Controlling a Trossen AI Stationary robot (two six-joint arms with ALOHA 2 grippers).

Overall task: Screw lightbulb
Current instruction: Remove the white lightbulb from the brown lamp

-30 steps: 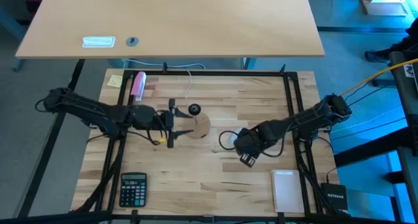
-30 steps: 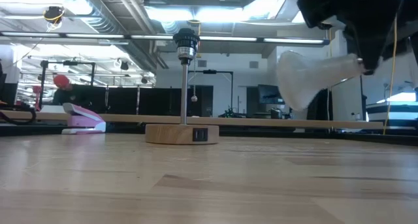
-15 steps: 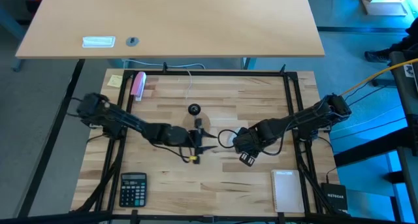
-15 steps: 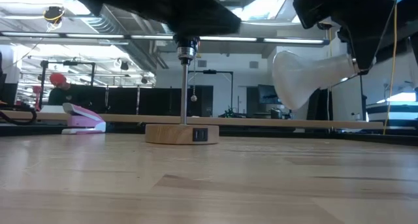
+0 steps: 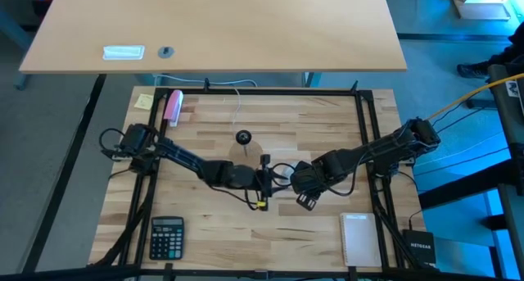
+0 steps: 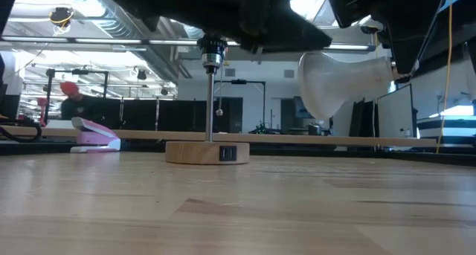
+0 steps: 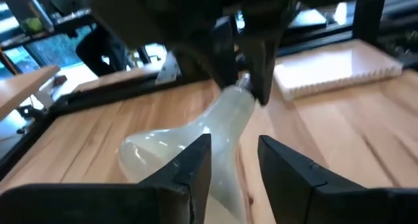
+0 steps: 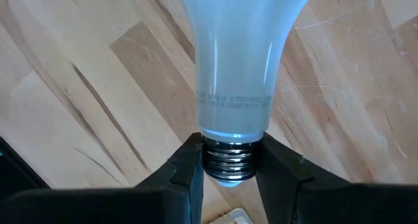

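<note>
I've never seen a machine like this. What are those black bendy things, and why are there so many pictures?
They are two robot arms at a wooden table. One picture looks down from above, one sits at table height, and one camera rides on each wrist. The right hand pinches the lightbulb by its metal screw end, holding it sideways above the table. The left hand has reached over, its fingers near the bulb but not yet around it. On the table stand a lamp holder with a wooden base, a calculator, a pink stapler and a white notepad.

Left hand point(image 5: 264, 183) is nearing the lightbulb point(image 6: 338, 80).
</note>
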